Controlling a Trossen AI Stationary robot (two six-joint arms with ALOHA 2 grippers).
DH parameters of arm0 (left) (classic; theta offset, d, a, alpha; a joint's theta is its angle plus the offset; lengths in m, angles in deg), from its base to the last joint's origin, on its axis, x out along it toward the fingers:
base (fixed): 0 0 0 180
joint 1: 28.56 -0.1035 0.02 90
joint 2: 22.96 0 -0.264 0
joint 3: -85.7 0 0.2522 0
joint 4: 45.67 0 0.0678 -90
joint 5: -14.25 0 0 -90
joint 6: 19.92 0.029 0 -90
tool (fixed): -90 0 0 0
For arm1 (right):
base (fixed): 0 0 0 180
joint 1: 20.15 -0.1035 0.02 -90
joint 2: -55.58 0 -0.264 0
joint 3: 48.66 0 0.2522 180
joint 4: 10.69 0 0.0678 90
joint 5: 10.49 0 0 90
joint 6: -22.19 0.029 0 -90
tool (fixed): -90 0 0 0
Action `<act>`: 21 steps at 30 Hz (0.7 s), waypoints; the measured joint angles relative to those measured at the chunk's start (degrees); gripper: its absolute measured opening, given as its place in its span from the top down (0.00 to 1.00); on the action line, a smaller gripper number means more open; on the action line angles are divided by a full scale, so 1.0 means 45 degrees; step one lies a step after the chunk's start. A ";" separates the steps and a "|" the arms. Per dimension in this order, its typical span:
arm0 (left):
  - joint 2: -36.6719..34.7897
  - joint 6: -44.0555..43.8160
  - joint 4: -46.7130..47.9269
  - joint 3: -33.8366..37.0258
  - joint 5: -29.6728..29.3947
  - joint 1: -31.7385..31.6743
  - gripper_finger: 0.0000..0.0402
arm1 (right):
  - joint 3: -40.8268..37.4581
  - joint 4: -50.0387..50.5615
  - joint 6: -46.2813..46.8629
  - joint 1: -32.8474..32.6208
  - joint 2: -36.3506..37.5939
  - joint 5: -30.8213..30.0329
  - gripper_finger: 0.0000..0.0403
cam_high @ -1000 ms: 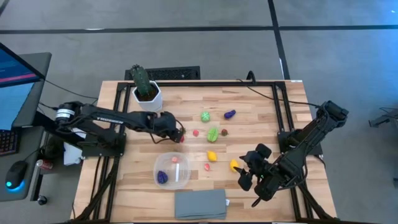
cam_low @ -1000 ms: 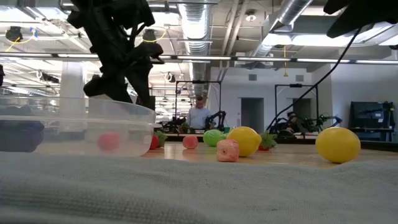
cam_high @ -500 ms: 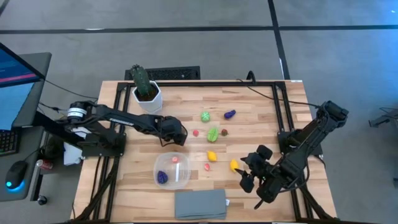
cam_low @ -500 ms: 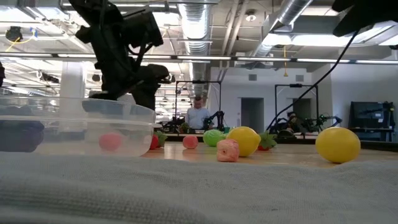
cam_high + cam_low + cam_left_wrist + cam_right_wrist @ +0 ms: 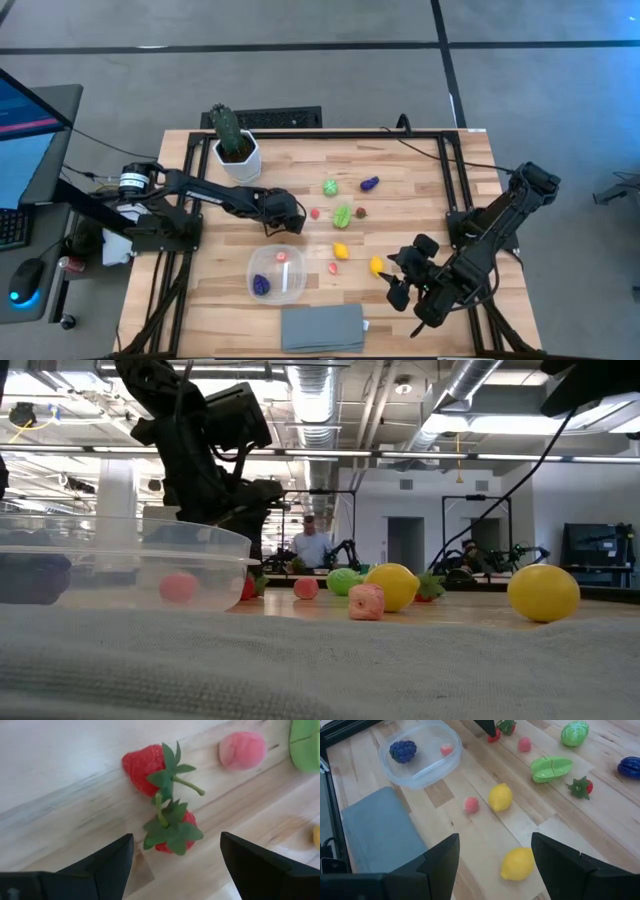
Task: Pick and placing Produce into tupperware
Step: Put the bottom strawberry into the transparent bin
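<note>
A pair of red strawberries (image 5: 165, 800), each with its own green stem, lies on the wooden table beside a pink piece (image 5: 242, 750). My left gripper (image 5: 175, 865) is open just above them, one finger on either side of the nearer strawberry (image 5: 172, 835), touching neither. In the high view it (image 5: 291, 224) stands just beyond the clear tupperware (image 5: 277, 273), which holds a purple berry (image 5: 261, 285) and a pink piece (image 5: 282, 255). More produce lies to the right, among it a yellow lemon (image 5: 377, 265). My right gripper (image 5: 400, 287) hangs open near the lemon.
A cactus in a white pot (image 5: 232, 140) stands at the far left. A folded grey cloth (image 5: 322, 327) lies at the near edge. Green pieces (image 5: 343, 215), a purple one (image 5: 369, 183), a second lemon (image 5: 340, 250) and a pink piece (image 5: 332, 268) are scattered mid-table.
My left gripper has come down toward the table, over the strawberries beside the tupperware's far edge. The produce and the tupperware have stayed where they were.
</note>
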 joint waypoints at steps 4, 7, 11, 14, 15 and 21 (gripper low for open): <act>0.0000 -0.0005 -0.0086 0.0000 -0.0020 -0.0147 0.29 | 0.0000 0.0000 -0.0004 0.0000 0.0002 0.0000 0.33; 0.0000 -0.0015 -0.0080 0.0000 -0.0035 -0.0229 0.29 | 0.0000 0.0000 -0.0006 0.0000 0.0002 0.0000 0.33; 0.0000 -0.0019 -0.0077 0.0000 -0.0040 -0.0284 0.29 | 0.0000 0.0000 -0.0011 0.0005 -0.0002 0.0000 0.33; 0.0000 -0.0024 -0.0075 0.0000 -0.0137 -0.0289 0.29 | 0.0000 0.0000 -0.0011 0.0005 0.0001 -0.0005 0.33; 0.0000 -0.0024 -0.0075 0.0000 -0.0145 -0.0289 0.29 | 0.0000 0.0000 -0.0011 0.0005 0.0002 -0.0005 0.33; 0.0000 -0.0126 -0.0070 0.0000 -0.0370 -0.0289 0.29 | 0.0000 0.0000 -0.0020 0.0010 0.0002 -0.0005 0.33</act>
